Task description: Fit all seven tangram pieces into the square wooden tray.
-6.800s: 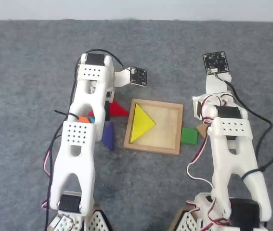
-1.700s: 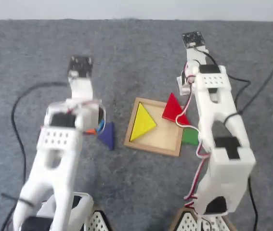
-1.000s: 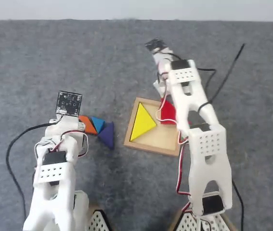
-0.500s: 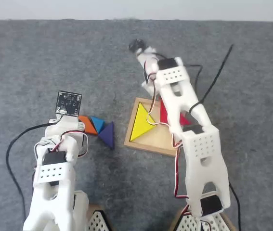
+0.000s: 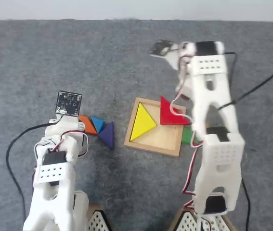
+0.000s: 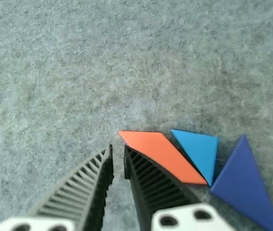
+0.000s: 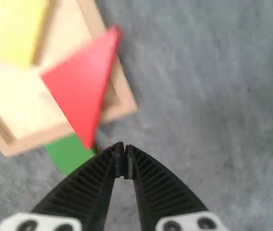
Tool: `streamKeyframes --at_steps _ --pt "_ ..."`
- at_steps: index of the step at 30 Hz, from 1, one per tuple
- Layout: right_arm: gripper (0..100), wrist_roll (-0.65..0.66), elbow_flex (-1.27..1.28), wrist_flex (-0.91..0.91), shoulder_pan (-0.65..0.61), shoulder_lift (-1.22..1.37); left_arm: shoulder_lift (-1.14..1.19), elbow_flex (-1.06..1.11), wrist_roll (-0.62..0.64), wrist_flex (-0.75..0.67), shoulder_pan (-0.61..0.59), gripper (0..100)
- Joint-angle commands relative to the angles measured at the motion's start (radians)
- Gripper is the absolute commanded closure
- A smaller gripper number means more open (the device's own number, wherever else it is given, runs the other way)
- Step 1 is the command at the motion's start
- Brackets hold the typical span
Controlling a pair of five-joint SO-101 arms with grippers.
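The square wooden tray (image 5: 151,144) holds a yellow triangle (image 5: 141,121) on its left side. A red triangle (image 5: 170,114) lies at the tray's right side, one corner over the rim (image 7: 126,103) towards a green piece (image 5: 188,136). My right gripper (image 7: 122,156) is shut and empty, just off the red triangle's (image 7: 81,89) tip and above the green piece (image 7: 68,153). An orange parallelogram (image 6: 162,155), a light blue triangle (image 6: 200,150) and a purple triangle (image 6: 244,187) lie in a row left of the tray. My left gripper (image 6: 117,153) is shut beside the orange piece's end.
Grey carpet covers the table. The right arm (image 5: 208,82) stretches over the tray's right edge and hides part of the green piece. The left arm (image 5: 57,163) stands at the near left, its camera board (image 5: 69,103) above the orange piece (image 5: 88,125).
The right arm has swung right, off the tray, leaving the red triangle lying at the tray's right side. The left arm has not moved in the last second.
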Motion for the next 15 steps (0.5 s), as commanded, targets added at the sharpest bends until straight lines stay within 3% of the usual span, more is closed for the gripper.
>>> streamKeyframes --at_steps 1,8,15 --pt "99.1 0.015 -0.006 0.044 0.088 -0.107 -0.026 -0.007 -0.008 -0.025 -0.002 96" --pt "99.1 0.038 0.434 -0.016 0.116 -0.334 -0.025 -0.007 -0.008 -0.025 0.000 96" --pt "95.2 0.124 1.057 -0.392 0.047 -0.740 -0.025 -0.007 -0.008 -0.025 0.000 96"
